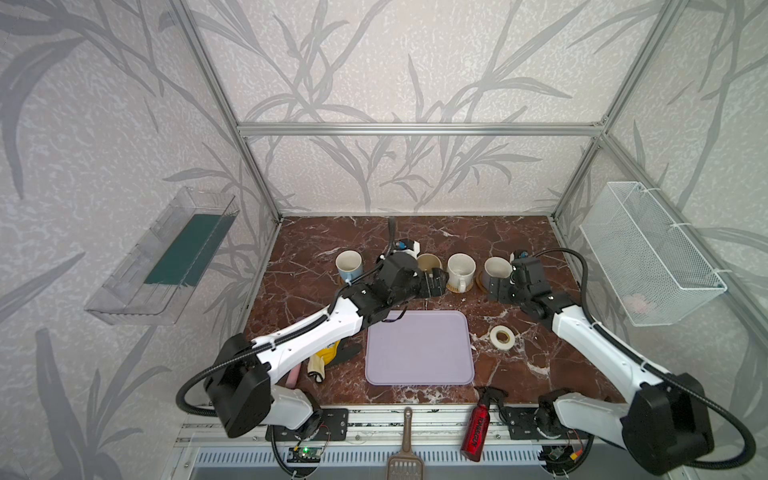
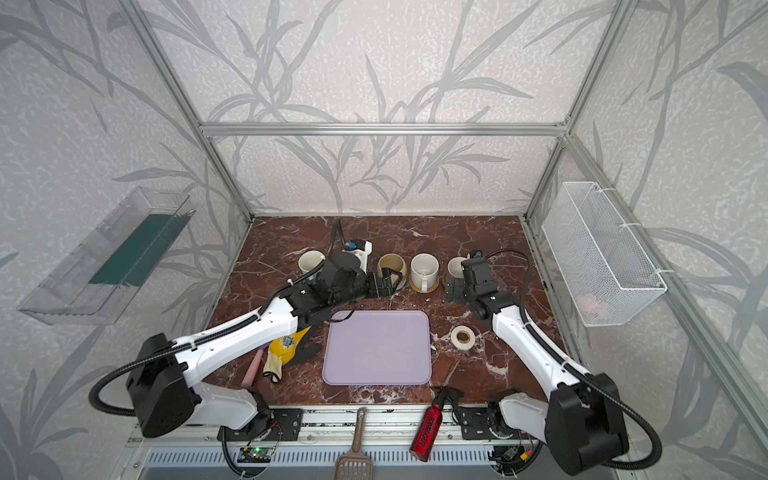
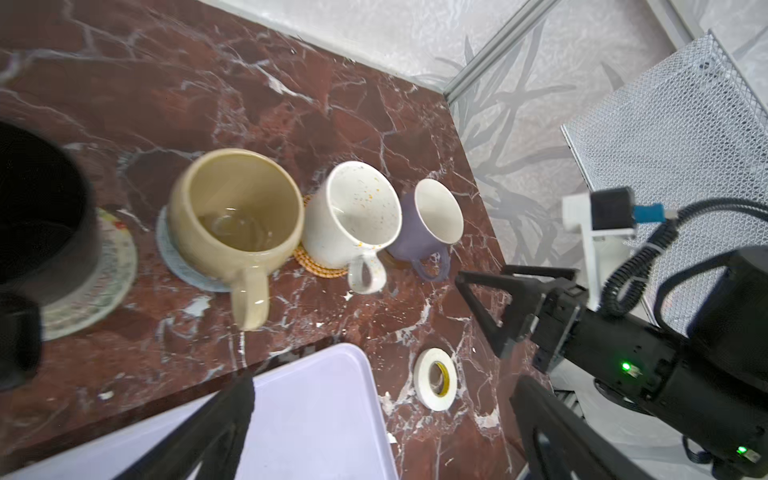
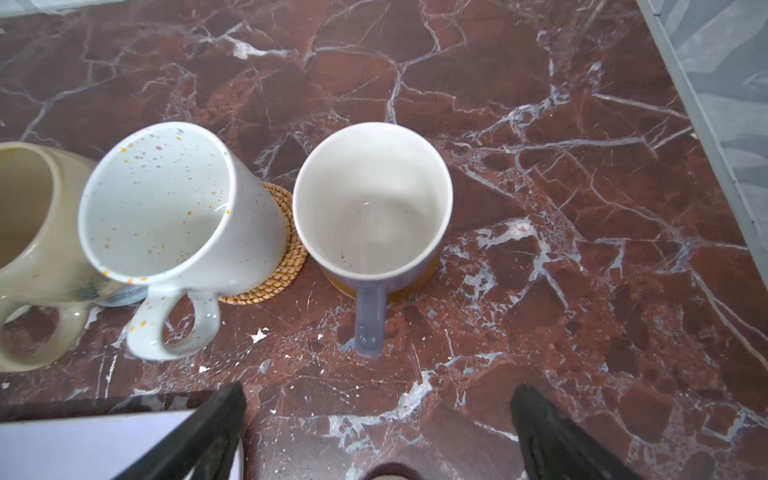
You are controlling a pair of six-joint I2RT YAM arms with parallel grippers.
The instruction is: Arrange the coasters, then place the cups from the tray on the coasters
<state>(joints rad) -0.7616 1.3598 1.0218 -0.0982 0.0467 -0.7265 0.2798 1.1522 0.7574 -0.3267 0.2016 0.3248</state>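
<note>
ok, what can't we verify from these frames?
- Black cup: blurred, cut by the left wrist view's edge; left arm hides it in both top views.
- Light blue cup: its body and the left arm hide most of the coaster beneath, in both top views.
- Wire basket: pinkish contents blurred behind mesh, in a top view.

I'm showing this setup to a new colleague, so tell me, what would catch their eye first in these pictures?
First, the row of handled ceramic mugs toward the back of the red-brown marble table, with the speckled white mug sitting on a golden rattan coaster. In front of the row lies the flat lavender plastic tray, bare. The robot's black left hand and right hand hang open close to the row.
</note>
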